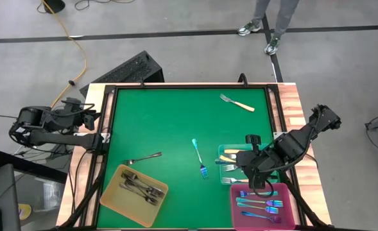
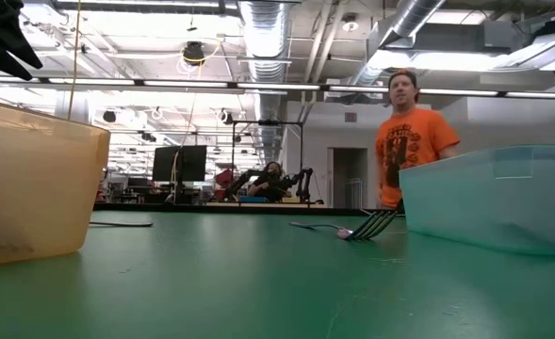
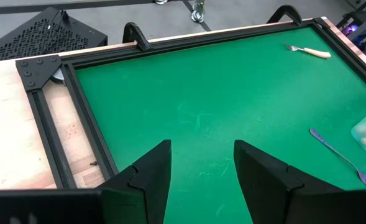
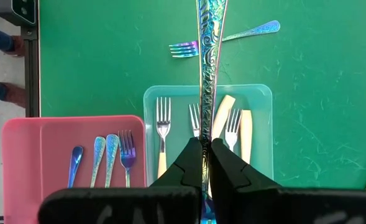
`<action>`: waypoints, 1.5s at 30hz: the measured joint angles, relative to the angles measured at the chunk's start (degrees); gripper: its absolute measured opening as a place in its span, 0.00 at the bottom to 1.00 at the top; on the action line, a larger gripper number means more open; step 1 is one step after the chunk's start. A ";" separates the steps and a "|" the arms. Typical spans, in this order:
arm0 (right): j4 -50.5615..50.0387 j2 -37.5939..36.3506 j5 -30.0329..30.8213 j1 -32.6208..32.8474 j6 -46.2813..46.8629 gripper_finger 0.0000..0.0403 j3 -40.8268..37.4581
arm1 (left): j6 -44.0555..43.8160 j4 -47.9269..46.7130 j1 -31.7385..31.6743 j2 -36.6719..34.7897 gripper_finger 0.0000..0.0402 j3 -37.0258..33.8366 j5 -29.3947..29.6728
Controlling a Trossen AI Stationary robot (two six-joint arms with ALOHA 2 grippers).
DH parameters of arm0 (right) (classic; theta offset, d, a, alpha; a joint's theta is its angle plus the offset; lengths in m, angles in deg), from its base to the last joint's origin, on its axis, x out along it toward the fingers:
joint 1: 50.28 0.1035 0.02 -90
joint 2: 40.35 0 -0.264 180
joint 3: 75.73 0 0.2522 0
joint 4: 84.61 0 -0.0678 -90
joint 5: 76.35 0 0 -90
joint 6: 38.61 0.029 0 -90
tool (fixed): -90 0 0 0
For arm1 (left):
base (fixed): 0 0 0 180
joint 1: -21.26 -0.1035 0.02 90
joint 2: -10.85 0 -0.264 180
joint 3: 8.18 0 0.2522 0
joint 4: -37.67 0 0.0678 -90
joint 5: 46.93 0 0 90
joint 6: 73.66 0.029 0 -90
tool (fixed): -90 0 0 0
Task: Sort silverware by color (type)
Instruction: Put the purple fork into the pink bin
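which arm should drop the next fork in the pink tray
Right. The right gripper is already shut on an iridescent fork and hangs by the pink tray. The left gripper waits open at the table's far left edge.

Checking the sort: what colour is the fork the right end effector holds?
Iridescent blue-purple fork, clearest in the right wrist view.
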 joint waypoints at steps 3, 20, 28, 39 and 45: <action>0.00 0.00 0.01 0.00 -0.11 0.07 0.00 | 0.00 0.00 0.00 0.00 0.39 0.00 0.00; -0.46 0.00 -0.07 0.02 -0.74 0.07 0.00 | 0.00 0.01 0.00 0.00 0.39 0.00 0.00; -0.90 0.00 -0.10 0.03 -0.55 0.07 0.00 | 0.00 0.00 0.00 0.00 0.39 -0.01 0.00; -1.55 0.00 -0.12 0.23 -0.11 0.07 0.00 | 0.00 0.00 0.00 0.00 0.39 0.00 0.00; -1.55 0.00 -0.08 0.63 -0.08 0.07 0.00 | 0.00 0.00 0.00 0.00 0.39 0.00 0.00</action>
